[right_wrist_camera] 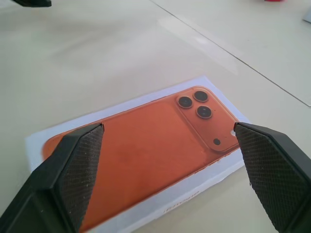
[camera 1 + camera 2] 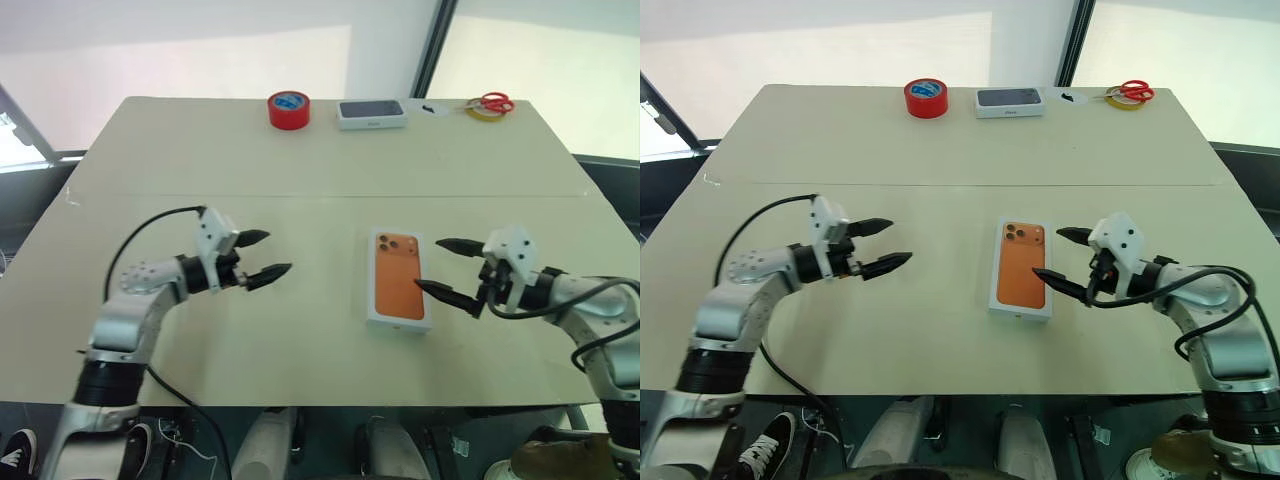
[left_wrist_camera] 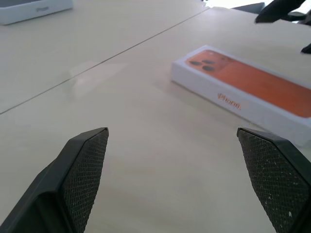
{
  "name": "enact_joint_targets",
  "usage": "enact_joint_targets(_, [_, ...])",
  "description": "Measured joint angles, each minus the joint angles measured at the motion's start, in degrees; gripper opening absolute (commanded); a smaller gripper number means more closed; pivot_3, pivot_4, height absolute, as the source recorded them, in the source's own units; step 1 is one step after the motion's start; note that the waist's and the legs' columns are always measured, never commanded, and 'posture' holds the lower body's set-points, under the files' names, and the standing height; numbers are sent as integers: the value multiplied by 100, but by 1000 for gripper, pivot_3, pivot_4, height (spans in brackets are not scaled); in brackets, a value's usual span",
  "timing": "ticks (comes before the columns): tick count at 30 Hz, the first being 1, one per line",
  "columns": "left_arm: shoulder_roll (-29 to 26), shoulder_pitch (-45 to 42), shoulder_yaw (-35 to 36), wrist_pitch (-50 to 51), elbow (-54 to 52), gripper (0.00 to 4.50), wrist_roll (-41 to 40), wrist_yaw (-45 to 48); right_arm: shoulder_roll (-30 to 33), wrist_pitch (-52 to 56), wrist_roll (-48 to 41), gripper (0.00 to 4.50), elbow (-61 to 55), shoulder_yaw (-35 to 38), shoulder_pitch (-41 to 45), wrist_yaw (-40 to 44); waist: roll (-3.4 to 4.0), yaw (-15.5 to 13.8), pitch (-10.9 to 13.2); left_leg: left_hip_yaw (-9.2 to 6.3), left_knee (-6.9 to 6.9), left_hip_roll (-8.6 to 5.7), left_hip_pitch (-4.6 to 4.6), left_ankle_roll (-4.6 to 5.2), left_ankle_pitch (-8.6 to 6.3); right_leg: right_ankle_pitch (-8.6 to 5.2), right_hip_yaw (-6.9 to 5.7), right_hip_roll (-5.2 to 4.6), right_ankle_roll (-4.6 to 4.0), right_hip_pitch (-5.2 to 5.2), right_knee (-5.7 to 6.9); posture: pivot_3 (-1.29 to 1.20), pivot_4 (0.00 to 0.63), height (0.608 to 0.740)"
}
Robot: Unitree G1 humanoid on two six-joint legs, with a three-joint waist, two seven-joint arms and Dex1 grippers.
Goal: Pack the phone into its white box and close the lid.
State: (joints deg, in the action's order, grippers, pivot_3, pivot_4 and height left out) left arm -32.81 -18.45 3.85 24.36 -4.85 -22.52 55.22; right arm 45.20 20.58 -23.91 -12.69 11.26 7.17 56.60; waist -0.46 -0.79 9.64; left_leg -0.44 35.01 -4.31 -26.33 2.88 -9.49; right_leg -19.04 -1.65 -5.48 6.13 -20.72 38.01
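The white box (image 2: 397, 322) lies closed at the middle of the table. Its lid (image 2: 398, 280) faces up with the orange phone picture on it. The phone itself is hidden. My left gripper (image 2: 279, 252) hovers open to the left of the box, well apart from it, its fingers pointing toward it. On the other side my right gripper (image 2: 428, 263) is open too, its fingertips just off the box's right edge and touching nothing. In the right wrist view the lid (image 1: 146, 155) lies close beyond the open fingers (image 1: 73, 165).
At the table's far edge stand a red tape roll (image 2: 288, 109), a white box with a dark phone picture (image 2: 371, 113), and red scissors (image 2: 493, 102) on a yellow tape roll (image 2: 484, 112). A seam (image 2: 300, 196) crosses the table.
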Motion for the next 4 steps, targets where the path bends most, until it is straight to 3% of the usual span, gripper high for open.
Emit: enact_joint_targets(4, [-300,202,390,367,10,4436,-329,45,258,-125,15,4452,366,63,-121,346,0,3,1,0,-1,0,0,1,-1,-1,0,-1,-1,-2,0,0,150,738])
